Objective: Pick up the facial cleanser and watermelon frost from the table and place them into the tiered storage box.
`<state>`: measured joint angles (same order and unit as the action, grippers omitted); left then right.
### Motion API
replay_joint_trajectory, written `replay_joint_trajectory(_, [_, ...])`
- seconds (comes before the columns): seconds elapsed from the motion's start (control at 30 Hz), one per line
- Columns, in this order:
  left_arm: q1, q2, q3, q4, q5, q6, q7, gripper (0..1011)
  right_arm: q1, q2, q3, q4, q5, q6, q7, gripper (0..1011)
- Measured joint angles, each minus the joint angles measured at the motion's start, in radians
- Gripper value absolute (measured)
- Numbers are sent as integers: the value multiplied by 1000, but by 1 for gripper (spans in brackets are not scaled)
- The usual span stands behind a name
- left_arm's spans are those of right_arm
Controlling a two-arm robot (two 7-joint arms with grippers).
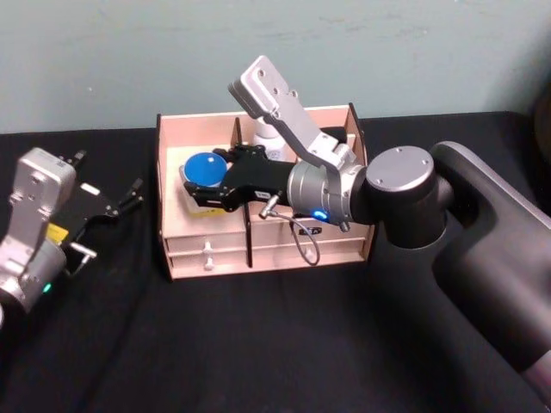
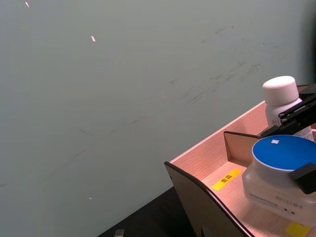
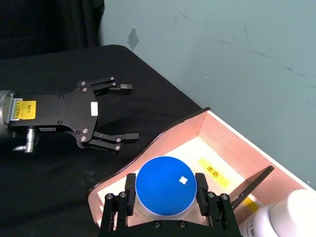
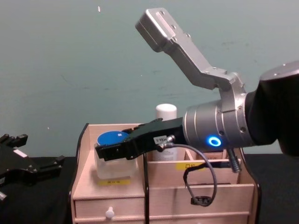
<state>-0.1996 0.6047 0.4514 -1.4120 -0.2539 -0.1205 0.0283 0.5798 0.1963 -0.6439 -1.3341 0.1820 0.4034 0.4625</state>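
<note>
The right pincer (image 1: 200,185) grips one blue-lidded jar (image 1: 205,169) in the left compartment of the tiered storage box (image 1: 258,249). One white bottle (image 4: 166,113) stands in a rear compartment. The left pincer (image 3: 126,112) hovers wide and empty above the black worktop (image 1: 258,344).

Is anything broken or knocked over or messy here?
No, nothing looks wrong. The right gripper holds the blue-lidded jar upright in the tiered storage box, the white bottle stands straight behind it, and the left gripper waits open beside the box.
</note>
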Motion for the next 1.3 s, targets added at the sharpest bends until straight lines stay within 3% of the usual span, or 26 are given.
replay_joint_trajectory(0.73, [0,0,0,0,0,0,0,1010,8,-18,11,36,-4,5,5,737])
replay_joint_trajectory(1.07, [0,0,0,0,0,0,0,1010,7,-17,9,33,-5,5,4,1002])
replay_joint_trajectory(1.3, [0,0,0,0,0,0,0,1010,-5,-10,15,11,-7,-11,0,1002])
